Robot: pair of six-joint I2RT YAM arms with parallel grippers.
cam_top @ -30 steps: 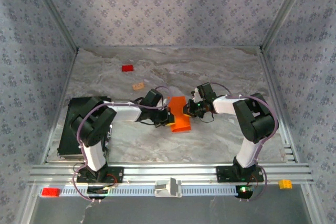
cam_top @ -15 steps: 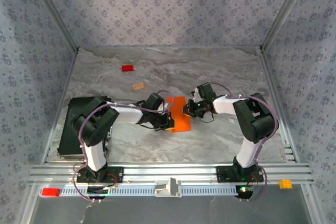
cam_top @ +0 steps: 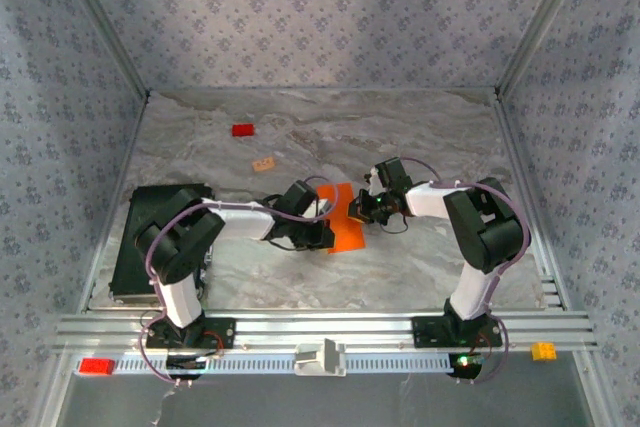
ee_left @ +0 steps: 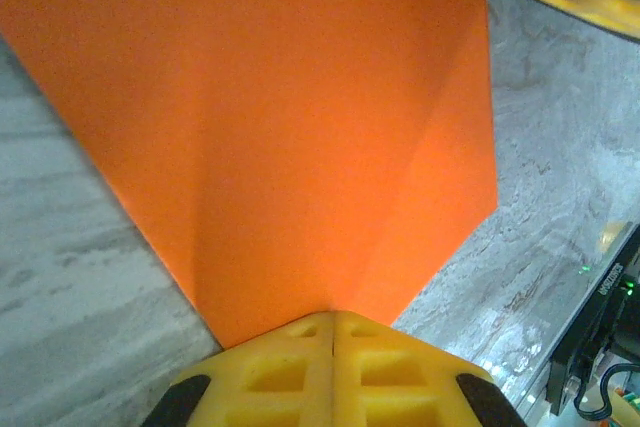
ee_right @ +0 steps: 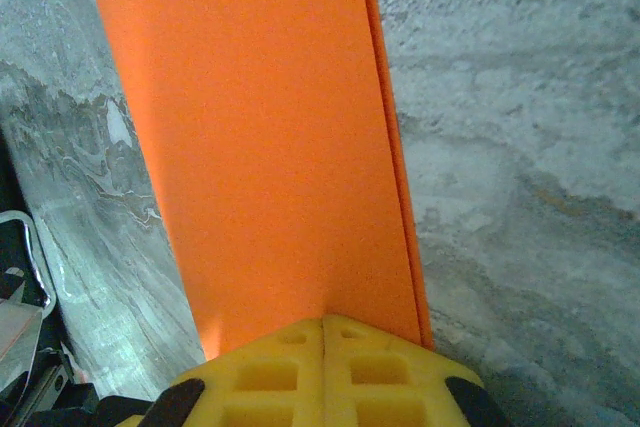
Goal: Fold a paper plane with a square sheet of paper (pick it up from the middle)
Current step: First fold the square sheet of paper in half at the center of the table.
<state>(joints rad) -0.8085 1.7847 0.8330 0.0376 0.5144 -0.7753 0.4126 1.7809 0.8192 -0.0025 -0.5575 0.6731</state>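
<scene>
2 grippers, both on the work. Left gripper (cam_top: 318, 233): jaws fully closed, pinching the square sheet of paper (cam_top: 343, 225) at its left edge, toward the near end. Right gripper (cam_top: 357, 212): jaws fully closed, pinching the same sheet at its right edge, a little farther up.

Paper location: mid-table (cam_top: 430, 137), directly between the 2 wrists. It is already folded to a narrow strip. Its long axis runs roughly far-to-near in the top view.

Left wrist view: closed yellow tips (ee_left: 332, 322) at bottom centre, and the sheet (ee_left: 290, 117) fans away from them, with 1 slanting crease on the right. Right wrist view: closed tips (ee_right: 323, 327), and the sheet (ee_right: 265, 127) runs straight ahead, with a doubled edge along its right side.

Cannot tell whether the strip rests on the marble or hangs just above it.

Judgement: neither arm is nearer, since each has an opposite long edge. Next the left gripper lets go of the strip. Uneven pulling could tear or skew it.

Small red block (cam_top: 242, 130) and tan block (cam_top: 264, 164) lie well apart, at far left.
</scene>
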